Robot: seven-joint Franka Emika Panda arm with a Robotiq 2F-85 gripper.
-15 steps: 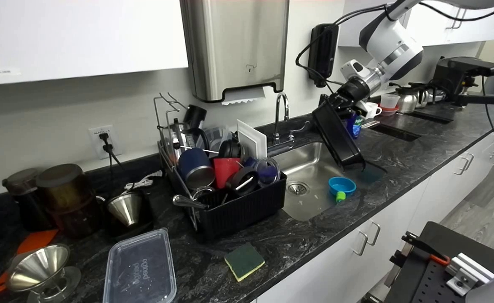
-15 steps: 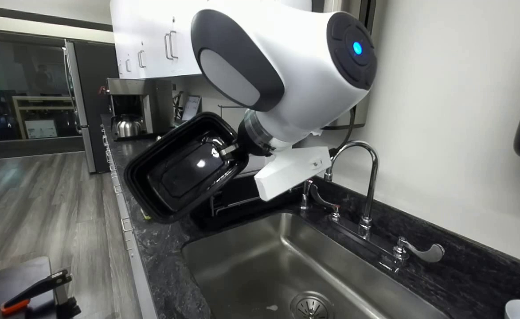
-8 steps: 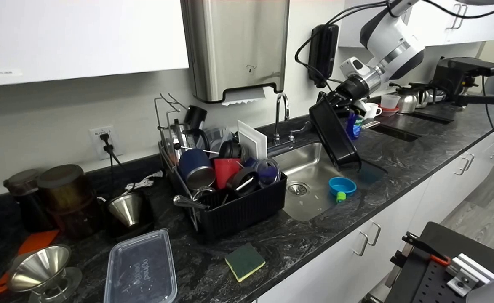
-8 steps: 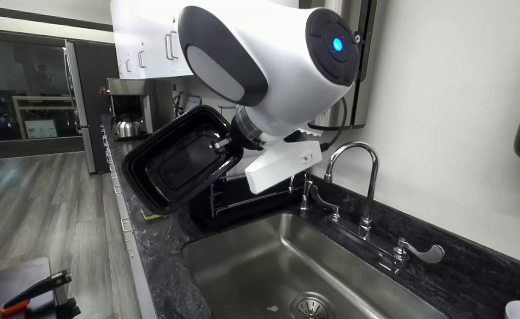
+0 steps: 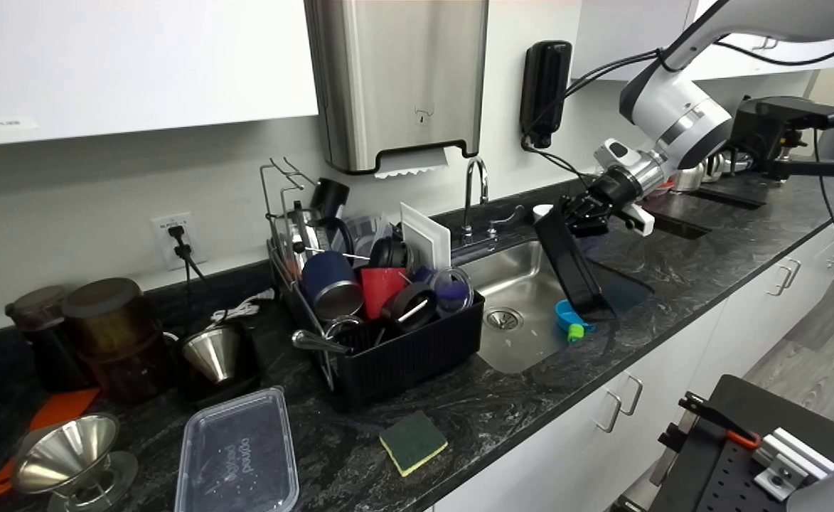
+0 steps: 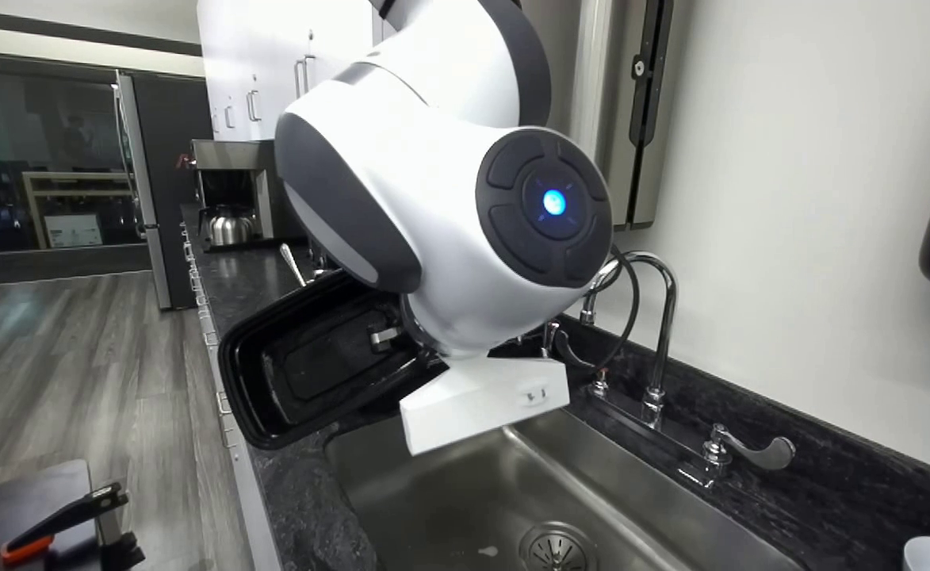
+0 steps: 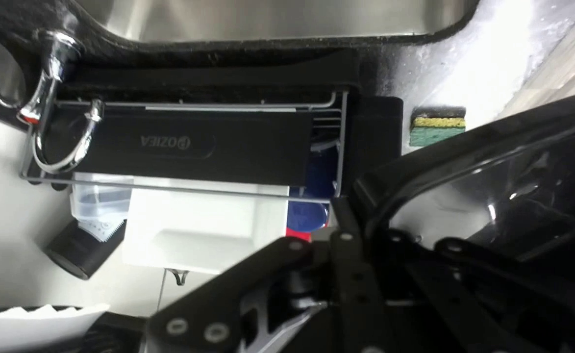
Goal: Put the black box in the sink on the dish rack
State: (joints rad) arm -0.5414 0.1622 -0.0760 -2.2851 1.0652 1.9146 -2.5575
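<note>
Wrist view: gripper (image 7: 363,223) has its jaws pinched on a short end wall of the black box (image 7: 522,181), one jaw inside, its mate outside, so the rim runs btwn them. Box is up in the air, tilted w/ its far end slanting down, near the sink (image 5: 520,284) & apart from the dish rack (image 5: 417,359); whether it's right over the basin I can't tell. Its glossy hollow side shows in an exterior view, along w/ the white robot arm (image 6: 401,214) & a blue light (image 6: 554,202) on one joint. In an exterior view the box's low end partly hides a blue bowl (image 5: 569,318) in the sink, w/ a lime-green bit (image 5: 576,332) at the bowl's edge. Round drain (image 5: 503,318) close by; chrome gooseneck faucet (image 6: 665,333) stands at the wall side. Dish rack, a black tub w/ wire frame, is just beside the sink, crammed: red cup (image 5: 381,286), navy tumbler (image 5: 331,281), white plates (image 5: 424,238) on edge, more I can't sort out. Green/yellow sponge (image 5: 414,437) lies on the dark counter (image 5: 488,419) in front of the rack; clear plastic container (image 5: 239,455) farther along, then a steel cone dripper (image 5: 68,451). Wall: s/s paper towel dispenser (image 5: 417,78), black soap dispenser (image 5: 546,92). Bkgd: coffee maker (image 6: 274,186) w/ steel pot (image 6: 231,228).
</note>
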